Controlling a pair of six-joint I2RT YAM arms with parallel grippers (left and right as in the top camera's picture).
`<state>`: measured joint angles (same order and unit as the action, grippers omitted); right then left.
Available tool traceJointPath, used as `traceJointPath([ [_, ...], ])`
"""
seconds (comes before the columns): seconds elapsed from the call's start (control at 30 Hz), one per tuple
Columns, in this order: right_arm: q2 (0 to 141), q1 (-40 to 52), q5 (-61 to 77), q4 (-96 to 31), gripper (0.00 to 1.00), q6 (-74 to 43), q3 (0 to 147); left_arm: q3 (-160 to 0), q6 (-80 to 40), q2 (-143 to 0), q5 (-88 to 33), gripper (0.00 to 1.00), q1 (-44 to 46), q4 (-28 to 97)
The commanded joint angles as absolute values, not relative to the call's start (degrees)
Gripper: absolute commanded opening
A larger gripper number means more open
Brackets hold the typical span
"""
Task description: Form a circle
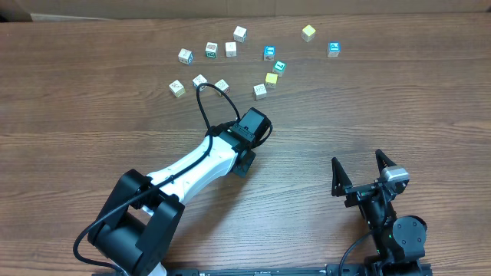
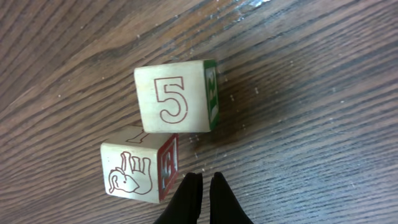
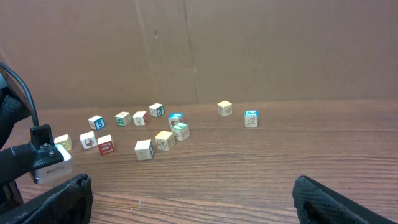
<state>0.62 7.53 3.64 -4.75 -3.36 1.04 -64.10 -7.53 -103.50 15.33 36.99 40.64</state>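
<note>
tabletop (image 1: 399, 92): wood, carries everything.
left arm (image 1: 196, 165): reaches from lower left to frame centre, just below the cubes.
right gripper (image 1: 357, 159): lower right, jaws wide open, empty, well apart from the work.
left gripper (image 2: 206, 186): jaws closed on nothing, tips just beside elephant cube (image 2: 134, 171); probably set to nudge, not pick.
cubes (image 1: 230, 49): loose arc, upper centre; no ring yet.
number-5 cube (image 2: 171, 98): touches the elephant cube.

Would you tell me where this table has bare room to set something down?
The widest bare patch of table lies between the left arm and the open right gripper, below the cubes. Left of that arm is bare too. The far arc of cubes is crowded, tightest around the green cube.
</note>
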Motion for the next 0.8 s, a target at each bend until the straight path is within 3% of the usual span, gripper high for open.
traceJointPath([
  [0.0, 0.2, 7.4, 3.7, -4.6, 1.0, -3.1, 0.5, -63.7, -9.8, -102.8, 17.0, 0.04, 36.7, 40.5],
  [0.77, 0.2, 7.4, 3.7, -4.6, 1.0, -3.1, 0.5, -63.1, -14.0, -102.8, 18.8, 0.04, 36.7, 39.9],
])
